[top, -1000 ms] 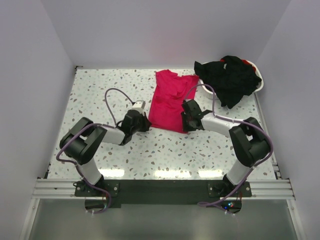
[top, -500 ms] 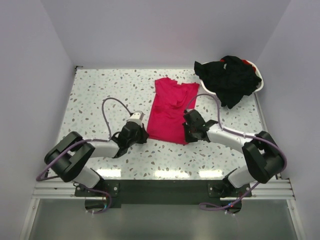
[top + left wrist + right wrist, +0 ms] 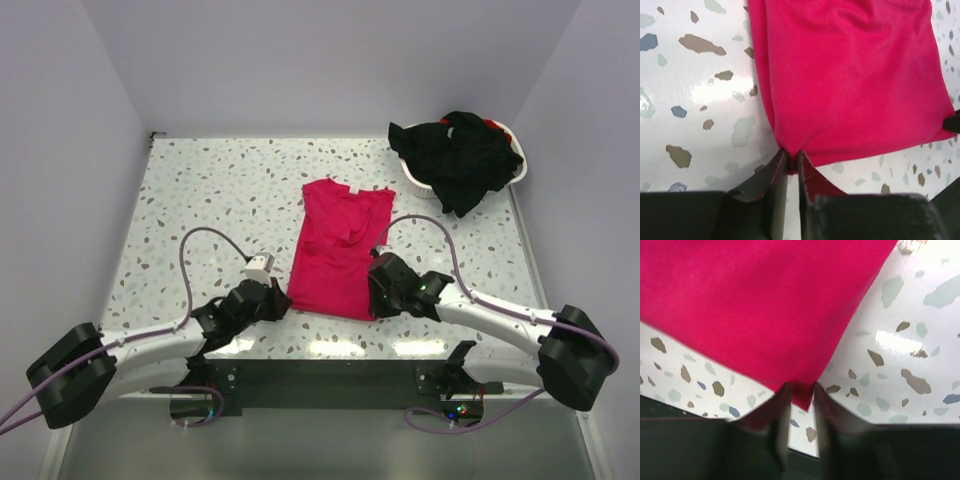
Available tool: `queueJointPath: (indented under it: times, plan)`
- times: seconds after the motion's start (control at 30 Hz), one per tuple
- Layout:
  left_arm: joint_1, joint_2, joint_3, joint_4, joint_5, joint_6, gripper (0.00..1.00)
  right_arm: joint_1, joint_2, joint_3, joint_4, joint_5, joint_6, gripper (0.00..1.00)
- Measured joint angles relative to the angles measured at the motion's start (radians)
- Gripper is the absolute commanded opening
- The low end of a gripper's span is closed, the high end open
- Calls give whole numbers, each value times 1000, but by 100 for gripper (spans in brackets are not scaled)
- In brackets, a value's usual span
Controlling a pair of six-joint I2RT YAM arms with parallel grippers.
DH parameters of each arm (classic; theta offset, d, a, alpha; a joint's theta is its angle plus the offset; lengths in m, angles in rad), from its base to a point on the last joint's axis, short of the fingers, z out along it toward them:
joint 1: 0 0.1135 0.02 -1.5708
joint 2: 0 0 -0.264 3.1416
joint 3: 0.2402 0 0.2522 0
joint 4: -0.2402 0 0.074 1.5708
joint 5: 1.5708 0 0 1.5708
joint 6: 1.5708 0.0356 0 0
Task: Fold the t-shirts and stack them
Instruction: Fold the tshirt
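Red shirt lies spread on the speckled counter in the top view, near the middle. Its collar points to the far side and its hem to the near edge. The cloth is mostly flat, with some wrinkles across the chest. The left arm reaches in low from the near left, and its jaws meet the hem's left corner. The right arm reaches in low from the near right, and its jaws meet the hem's right corner. Black shirts sit heaped in a white basket at the far right corner, well apart from both arms, with some cloth hanging over the rim.

From the left wrist, the red shirt fills the upper right of the view over the counter. Its hem corner runs down to a point right between the left jaws. They are closed to a thin slit, and the corner is pinched in it. The cloth puckers a little just above the grip.

From the right wrist, the red shirt covers the upper left, with the counter bare to the right. The other hem corner narrows to a tip held between the right jaws. They stand slightly wider than the left pair but clamp the cloth, and a small tab of red shows below the pinch.
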State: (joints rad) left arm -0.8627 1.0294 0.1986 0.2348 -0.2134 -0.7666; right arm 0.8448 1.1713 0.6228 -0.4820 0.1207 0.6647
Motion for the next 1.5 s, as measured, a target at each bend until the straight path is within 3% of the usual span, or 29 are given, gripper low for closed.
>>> queueJointPath:
  times: [0.03,0.13,0.2,0.33,0.47,0.87,1.07,1.23,1.5]
  plan:
    - [-13,-26,-7,-21,-8,-10,41,8,-9,-6,-8,2,3,39]
    - [-29,-104,-14,-102,-45,-34,59,29,-36,-12,-48,20,25,52]
    - [-32,-161,-11,-149,-80,-42,62,33,-69,-11,-69,48,32,58]
    - [-37,-197,30,-183,-141,-21,59,33,-149,3,-81,104,24,64]
    - [-37,-118,79,-87,-158,47,56,32,-137,48,-20,156,-6,69]
    - [-19,435,340,367,-26,243,54,-115,249,147,304,113,-114,69]
    - [13,629,359,462,17,254,53,-127,395,161,386,75,-135,68]
    - [18,682,313,504,11,246,53,-127,416,163,409,65,-138,67]
    - [17,633,242,531,-5,172,53,-109,380,101,467,48,-105,66]
